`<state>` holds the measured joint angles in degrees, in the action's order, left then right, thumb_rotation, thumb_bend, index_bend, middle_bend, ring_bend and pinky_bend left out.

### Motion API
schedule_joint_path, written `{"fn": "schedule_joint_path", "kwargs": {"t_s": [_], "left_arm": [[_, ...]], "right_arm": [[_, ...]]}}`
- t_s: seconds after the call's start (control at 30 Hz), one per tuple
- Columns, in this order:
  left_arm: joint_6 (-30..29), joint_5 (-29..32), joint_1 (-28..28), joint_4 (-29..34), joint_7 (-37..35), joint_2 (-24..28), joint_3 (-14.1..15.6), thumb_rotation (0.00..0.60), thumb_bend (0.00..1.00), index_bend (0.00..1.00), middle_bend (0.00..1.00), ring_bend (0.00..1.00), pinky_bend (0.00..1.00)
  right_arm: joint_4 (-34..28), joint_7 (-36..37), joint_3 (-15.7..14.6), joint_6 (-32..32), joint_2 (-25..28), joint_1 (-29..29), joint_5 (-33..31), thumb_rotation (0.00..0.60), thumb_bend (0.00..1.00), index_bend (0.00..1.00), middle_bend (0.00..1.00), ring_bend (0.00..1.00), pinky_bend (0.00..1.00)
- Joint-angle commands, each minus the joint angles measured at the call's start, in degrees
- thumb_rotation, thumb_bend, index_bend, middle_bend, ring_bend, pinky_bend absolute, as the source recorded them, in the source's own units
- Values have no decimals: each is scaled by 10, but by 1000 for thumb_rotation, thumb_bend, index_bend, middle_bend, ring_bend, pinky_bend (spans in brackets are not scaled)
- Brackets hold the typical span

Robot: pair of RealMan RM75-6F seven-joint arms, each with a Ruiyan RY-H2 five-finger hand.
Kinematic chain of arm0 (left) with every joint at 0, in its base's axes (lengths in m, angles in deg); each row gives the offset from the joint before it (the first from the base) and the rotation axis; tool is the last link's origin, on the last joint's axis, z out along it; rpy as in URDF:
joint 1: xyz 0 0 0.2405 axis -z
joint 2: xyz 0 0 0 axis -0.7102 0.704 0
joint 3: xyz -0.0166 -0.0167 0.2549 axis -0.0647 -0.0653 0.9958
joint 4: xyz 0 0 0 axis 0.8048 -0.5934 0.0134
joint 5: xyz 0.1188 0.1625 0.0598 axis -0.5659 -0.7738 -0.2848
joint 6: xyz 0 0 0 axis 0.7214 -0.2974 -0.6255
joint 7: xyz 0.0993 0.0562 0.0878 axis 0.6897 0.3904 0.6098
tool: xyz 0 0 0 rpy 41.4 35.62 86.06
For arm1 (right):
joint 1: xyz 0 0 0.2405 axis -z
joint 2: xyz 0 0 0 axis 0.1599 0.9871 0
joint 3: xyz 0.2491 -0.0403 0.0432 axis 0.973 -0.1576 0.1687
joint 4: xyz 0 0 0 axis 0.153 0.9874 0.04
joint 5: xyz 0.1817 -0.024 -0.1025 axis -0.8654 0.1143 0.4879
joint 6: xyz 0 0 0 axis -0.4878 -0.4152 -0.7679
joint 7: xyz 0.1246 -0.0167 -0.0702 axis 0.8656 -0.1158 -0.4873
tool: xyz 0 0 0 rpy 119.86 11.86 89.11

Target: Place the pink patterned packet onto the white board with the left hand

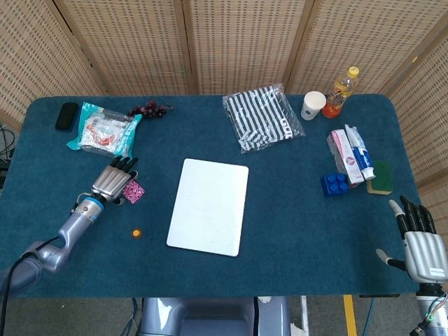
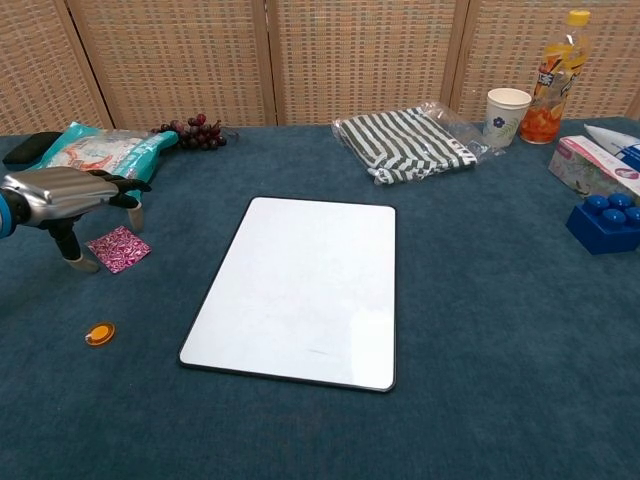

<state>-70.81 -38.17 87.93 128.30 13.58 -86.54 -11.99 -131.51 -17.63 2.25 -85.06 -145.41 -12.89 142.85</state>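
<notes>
The pink patterned packet (image 1: 133,190) (image 2: 119,248) lies flat on the blue tablecloth, left of the white board (image 1: 208,206) (image 2: 300,290). My left hand (image 1: 112,180) (image 2: 70,195) hovers over the packet's left side, palm down and fingers apart. Its thumb reaches down to the cloth just beside the packet, and nothing is held. The board lies bare in the middle of the table. My right hand (image 1: 423,238) stays at the table's front right corner, fingers spread and empty; only the head view shows it.
A small orange disc (image 1: 136,232) (image 2: 99,333) lies in front of the packet. Behind the left hand are a teal packet (image 1: 103,129), grapes (image 1: 148,109) and a black object (image 1: 66,115). A striped bag (image 1: 262,117), cup (image 1: 313,105), bottle (image 1: 339,92), boxes (image 1: 350,155) and blue brick (image 1: 334,184) sit farther right.
</notes>
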Motion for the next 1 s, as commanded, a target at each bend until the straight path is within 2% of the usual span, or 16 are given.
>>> {"fn": "schedule_joint_path", "kwargs": {"t_s": [0.03, 0.53, 1.0], "left_arm": [[2, 2, 0, -4, 0, -4, 1, 600, 204, 331, 0, 0, 0], [-5, 4, -1, -12, -9, -8, 4, 600, 275, 593, 0, 0, 0], [-11, 5, -1, -15, -13, -6, 4, 600, 292, 613, 0, 0, 0]], "right_arm": [[0, 0, 0, 0, 0, 0, 0, 600, 0, 47, 0, 0, 0], [-1, 2, 0, 2, 1, 0, -1, 600, 0, 47, 0, 0, 0], [-2, 1, 0, 2, 2, 0, -2, 600, 0, 47, 0, 0, 0]]}}
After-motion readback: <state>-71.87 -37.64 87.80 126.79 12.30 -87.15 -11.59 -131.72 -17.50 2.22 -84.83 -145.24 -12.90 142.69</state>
